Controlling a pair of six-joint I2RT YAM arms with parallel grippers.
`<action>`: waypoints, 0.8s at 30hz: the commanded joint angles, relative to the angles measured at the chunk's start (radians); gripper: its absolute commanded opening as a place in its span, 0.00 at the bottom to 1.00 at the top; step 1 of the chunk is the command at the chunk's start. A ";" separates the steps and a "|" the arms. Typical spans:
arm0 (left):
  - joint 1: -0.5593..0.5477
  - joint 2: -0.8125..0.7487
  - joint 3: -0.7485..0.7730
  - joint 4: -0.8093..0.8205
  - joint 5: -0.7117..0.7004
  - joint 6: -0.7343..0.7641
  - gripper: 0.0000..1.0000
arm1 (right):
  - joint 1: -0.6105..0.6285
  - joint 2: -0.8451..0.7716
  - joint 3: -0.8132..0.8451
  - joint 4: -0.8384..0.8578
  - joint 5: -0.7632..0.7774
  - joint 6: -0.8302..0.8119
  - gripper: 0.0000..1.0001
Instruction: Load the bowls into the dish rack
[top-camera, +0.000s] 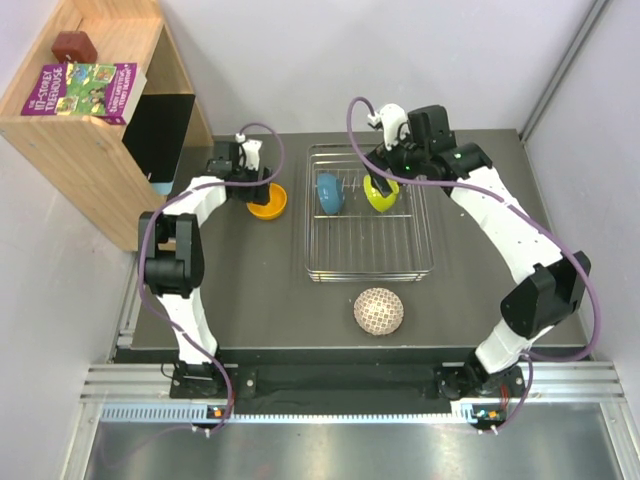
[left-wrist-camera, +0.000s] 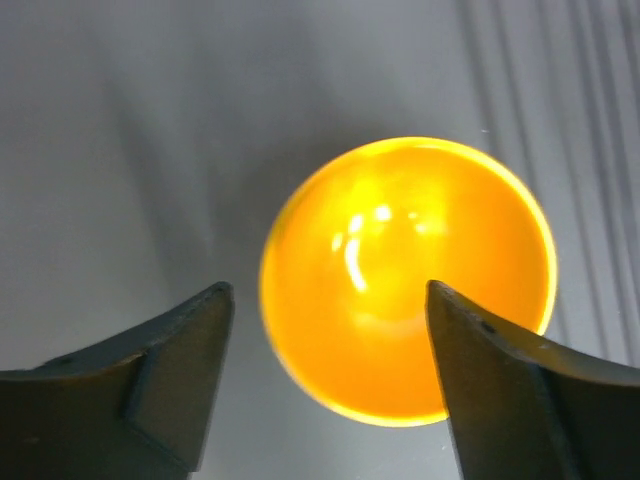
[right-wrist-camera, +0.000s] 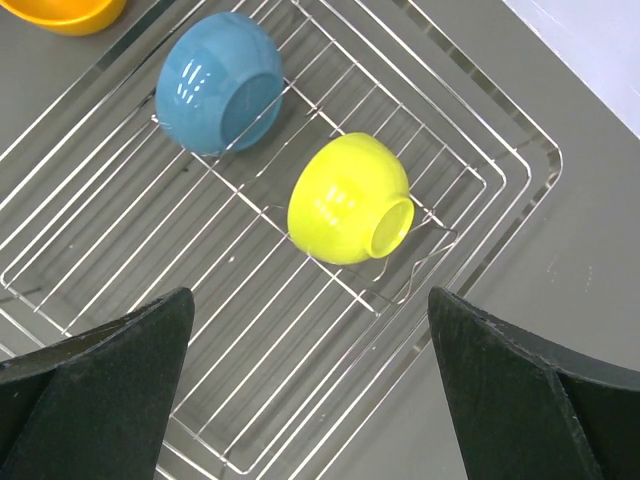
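1. Dark fingers of the left gripper fill the bottom of its wrist view. They stand apart and grasp nothing: one is over the hollow of the glossy round orange bowl, the other outside its rim. I judge this placing is made to pinch the bowl's wall.
2. This orange bowl stands mouth up on the dark grey table, left of the rectangular silver wire dish rack, so it is not yet loaded.
3. Inside the rack, at its far end, the round blue bowl and the round yellow-green bowl lie tilted on their sides. The upright prongs probably keep them from rolling.
4. Above the rack the right gripper hangs with its jaws spread wide and empty. Both bowls rest without its help.
5. Just at the near side of the rack, a round white bowl with brown lattice pattern lies upside down on the table, waiting for loading.
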 joint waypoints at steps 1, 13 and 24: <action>-0.009 0.025 0.040 0.012 -0.010 -0.003 0.79 | -0.009 -0.088 -0.023 0.038 -0.031 0.006 1.00; -0.023 0.055 0.032 -0.005 -0.007 0.005 0.27 | -0.032 -0.138 -0.067 0.056 -0.072 0.018 1.00; -0.020 -0.005 0.012 -0.083 0.028 0.033 0.00 | -0.044 -0.158 -0.075 0.068 -0.244 0.118 0.99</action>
